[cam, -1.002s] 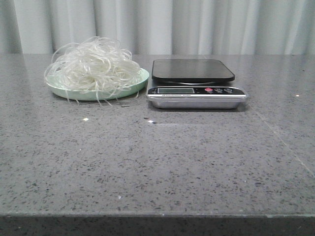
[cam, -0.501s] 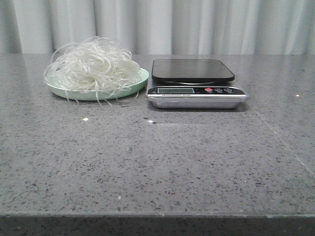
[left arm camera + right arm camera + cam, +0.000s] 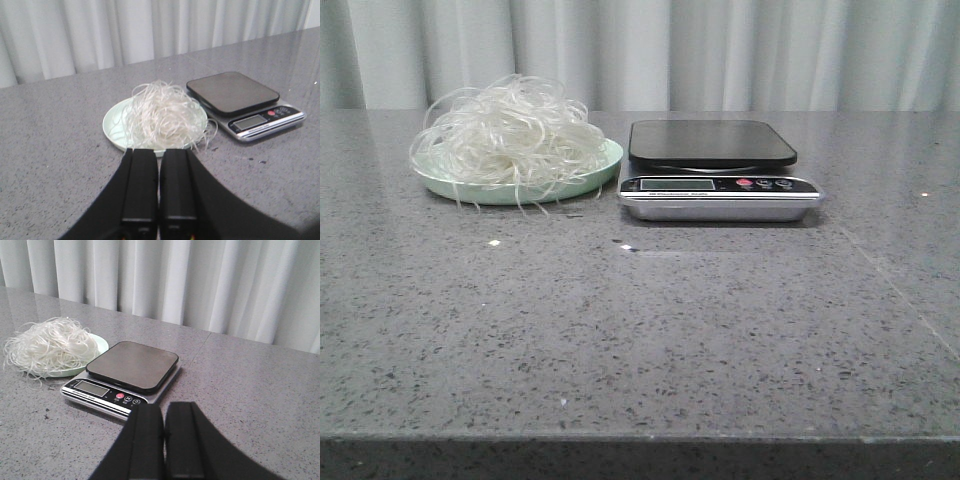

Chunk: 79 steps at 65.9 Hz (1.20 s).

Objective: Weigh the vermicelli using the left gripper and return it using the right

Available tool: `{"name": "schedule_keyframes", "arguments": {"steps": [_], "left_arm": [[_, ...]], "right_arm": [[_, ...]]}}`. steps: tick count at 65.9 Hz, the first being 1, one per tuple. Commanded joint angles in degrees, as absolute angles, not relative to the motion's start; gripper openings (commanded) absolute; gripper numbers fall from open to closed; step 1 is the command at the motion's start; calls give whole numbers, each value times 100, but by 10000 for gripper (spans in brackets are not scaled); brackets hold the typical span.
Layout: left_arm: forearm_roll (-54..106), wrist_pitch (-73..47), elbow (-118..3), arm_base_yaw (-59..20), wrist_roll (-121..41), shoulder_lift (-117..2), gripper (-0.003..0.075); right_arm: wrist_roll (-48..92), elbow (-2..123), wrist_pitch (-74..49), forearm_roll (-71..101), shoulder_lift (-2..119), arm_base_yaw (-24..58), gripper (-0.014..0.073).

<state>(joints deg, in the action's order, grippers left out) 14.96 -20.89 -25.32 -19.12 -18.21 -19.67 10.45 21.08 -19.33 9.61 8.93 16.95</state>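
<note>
The vermicelli (image 3: 510, 133) is a fluffy heap of whitish strands on a pale green plate (image 3: 600, 172) at the back left of the table. It also shows in the left wrist view (image 3: 162, 116) and the right wrist view (image 3: 50, 345). A kitchen scale (image 3: 715, 168) with a bare black platform stands right of the plate. My left gripper (image 3: 159, 152) is shut and empty, held short of the plate's near rim (image 3: 114, 134). My right gripper (image 3: 164, 407) is shut and empty, short of the scale (image 3: 125, 372). Neither gripper shows in the front view.
A grey speckled stone table (image 3: 640, 330) carries everything. A few small crumbs (image 3: 494, 242) lie in front of the plate. A pale curtain (image 3: 720, 50) hangs behind the table's far edge.
</note>
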Motion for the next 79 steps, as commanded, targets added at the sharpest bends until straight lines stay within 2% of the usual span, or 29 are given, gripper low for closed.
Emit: {"name": "schedule_keyframes", "arguments": {"steps": [1,11,32,37,45,79], "left_arm": [[1071,-1310,-2394,-1804,-1711,-1876,127],[826,-270,-1429,-1228,-1445,-1310,127],[518,-82,-190,12,-506,2,127],[478,157,76,65,-194,153,127],[130,-104,59,65,383,144,127],[160,-104,59,55,459,144,127]], "right_arm": [[1092,2237,-1454,974,956,1711,181],[1092,2237,-1454,974,956,1711,181],[1092,2237,-1454,974,956,1711,181],[1092,2237,-1454,974,956,1711,181],[1092,2237,-1458,974,956,1711,181],[1092,2237,-1458,974,956,1711,181]]}}
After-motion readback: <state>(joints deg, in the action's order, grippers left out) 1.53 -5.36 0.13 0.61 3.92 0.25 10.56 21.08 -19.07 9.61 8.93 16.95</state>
